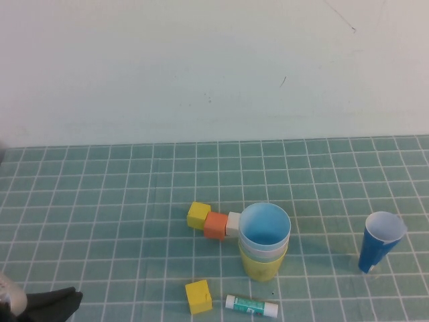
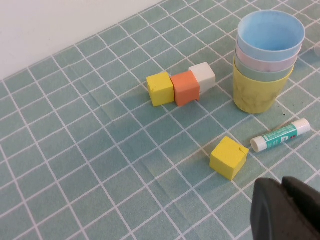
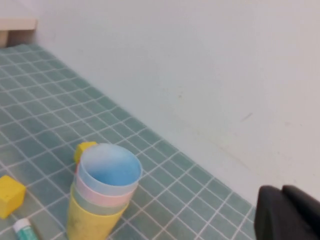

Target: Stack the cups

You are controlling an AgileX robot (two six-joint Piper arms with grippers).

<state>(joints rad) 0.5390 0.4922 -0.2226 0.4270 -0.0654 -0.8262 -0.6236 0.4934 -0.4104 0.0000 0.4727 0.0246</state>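
Note:
The cups stand nested in one stack at the middle front of the table: the light blue cup (image 1: 265, 225) is innermost on top, with a pink rim, a green rim and the yellow cup (image 1: 261, 267) outermost. The stack also shows in the left wrist view (image 2: 254, 92) and the right wrist view (image 3: 92, 220). My left gripper (image 1: 75, 296) is shut and empty at the front left corner, far from the stack; it also shows in its wrist view (image 2: 282, 182). My right gripper (image 3: 282, 191) is shut and empty, raised to the right of the stack, out of the high view.
A dark blue cup with a white inside (image 1: 381, 241) stands at the right. A yellow block (image 1: 198, 215), an orange block (image 1: 215, 225) and a white block (image 1: 233, 223) lie in a row left of the stack. Another yellow block (image 1: 198, 296) and a glue stick (image 1: 251, 306) lie in front.

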